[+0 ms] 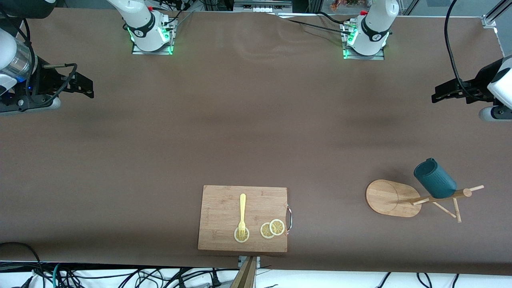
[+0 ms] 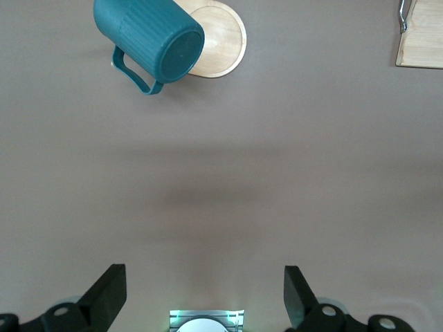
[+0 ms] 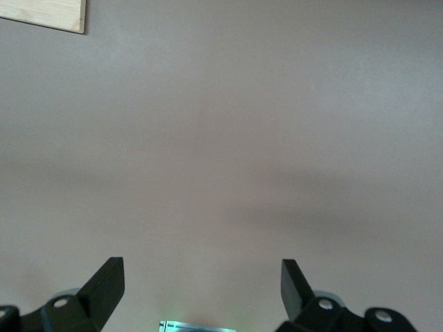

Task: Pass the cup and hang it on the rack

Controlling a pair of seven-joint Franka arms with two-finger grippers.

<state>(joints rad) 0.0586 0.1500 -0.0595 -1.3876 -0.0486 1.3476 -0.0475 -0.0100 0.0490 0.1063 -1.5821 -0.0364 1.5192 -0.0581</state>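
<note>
The dark teal ribbed cup (image 1: 435, 179) hangs tilted on a peg of the light wooden rack (image 1: 390, 198), which stands near the front camera toward the left arm's end of the table. In the left wrist view the cup (image 2: 149, 38) shows its bottom and side handle above the rack's oval base (image 2: 225, 45). My left gripper (image 1: 437, 94) hovers open and empty over the table's edge at that end, well apart from the cup; its own view shows it (image 2: 205, 277) over bare table. My right gripper (image 1: 89, 86) waits open and empty over the other end (image 3: 202, 270).
A rectangular bamboo cutting board (image 1: 224, 200) lies near the table's front edge at mid-table, carrying a yellow fork (image 1: 242, 214) and lemon slices (image 1: 273, 229). Its corners show in the wrist views (image 2: 422, 41) (image 3: 41, 14). Cables hang along the front edge.
</note>
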